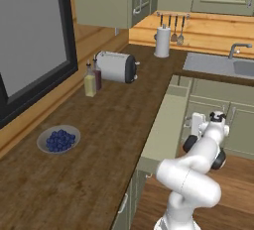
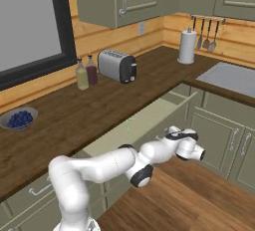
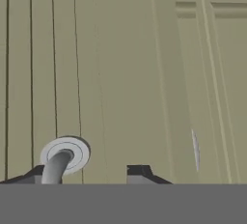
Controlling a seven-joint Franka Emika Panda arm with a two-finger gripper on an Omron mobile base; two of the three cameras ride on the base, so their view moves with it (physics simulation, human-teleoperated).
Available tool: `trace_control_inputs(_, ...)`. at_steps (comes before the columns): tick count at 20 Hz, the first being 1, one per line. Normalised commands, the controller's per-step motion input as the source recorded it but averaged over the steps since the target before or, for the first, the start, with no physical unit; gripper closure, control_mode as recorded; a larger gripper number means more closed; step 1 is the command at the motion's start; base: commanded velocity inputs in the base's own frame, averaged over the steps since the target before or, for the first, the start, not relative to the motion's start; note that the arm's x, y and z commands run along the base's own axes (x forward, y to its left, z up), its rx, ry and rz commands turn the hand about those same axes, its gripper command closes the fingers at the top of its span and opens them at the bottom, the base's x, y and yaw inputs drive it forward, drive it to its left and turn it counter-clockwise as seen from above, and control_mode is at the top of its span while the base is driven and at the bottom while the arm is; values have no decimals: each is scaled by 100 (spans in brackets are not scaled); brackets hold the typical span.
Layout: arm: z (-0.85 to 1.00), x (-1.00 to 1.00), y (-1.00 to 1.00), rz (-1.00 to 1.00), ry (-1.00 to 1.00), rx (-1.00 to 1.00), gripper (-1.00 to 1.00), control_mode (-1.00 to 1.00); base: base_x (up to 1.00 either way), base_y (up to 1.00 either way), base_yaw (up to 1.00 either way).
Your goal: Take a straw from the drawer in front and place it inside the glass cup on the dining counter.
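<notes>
White arm folded low and reaching forward, end effector [image 3: 89, 174] with its fingertips [image 3: 137, 171] parted

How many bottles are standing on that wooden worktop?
2: a yellowish bottle and a dark reddish bottle, side by side just left of the toaster.

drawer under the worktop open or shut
Open: the drawer juts out from the cabinet fronts, its pale interior and the green straw showing from above.
</notes>
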Motion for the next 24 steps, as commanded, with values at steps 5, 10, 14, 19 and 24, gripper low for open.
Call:
trace_control_inputs(5, -12, -30, 2, -5, 4, -3, -100, -100, 0, 0, 0)
trace_control_inputs(10, 0, -79, 33, -2, -29, -19, -100, -100, 0, 0, 0)
trace_control_inputs(14, 4, -67, 46, -5, -39, -17, -100, -100, 0, 0, 0)
trace_control_inputs(19, 28, -58, 44, -8, -32, -15, -100, -100, 0, 0, 0)
trace_control_inputs(24, 64, -65, 21, -7, -14, -12, -100, -100, 0, 0, 0)
